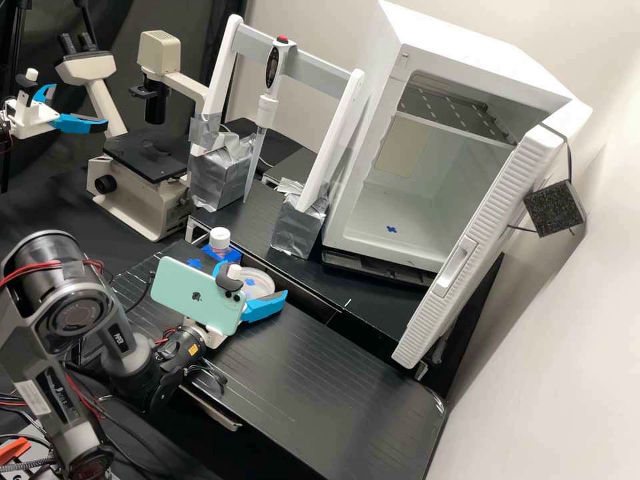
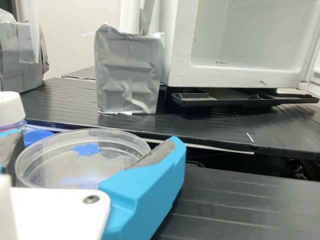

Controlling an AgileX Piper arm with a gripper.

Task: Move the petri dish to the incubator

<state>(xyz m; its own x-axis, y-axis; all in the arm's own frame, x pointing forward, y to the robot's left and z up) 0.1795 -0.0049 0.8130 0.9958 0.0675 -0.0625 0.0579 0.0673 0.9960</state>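
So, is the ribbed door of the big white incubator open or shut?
Open: the door stands swung away from the incubator, exposing the grey slotted metal shelf and blue floor mark inside.

High view: phone [image 1: 190, 291] masks part of gripper [image 1: 252, 281]. Wrist view: near side of dish [image 2: 107, 161] obscured by gripper, contact indeterminate; bottle [image 2: 10, 108] and incubator [image 2: 178, 60] both cropped by frame edges.
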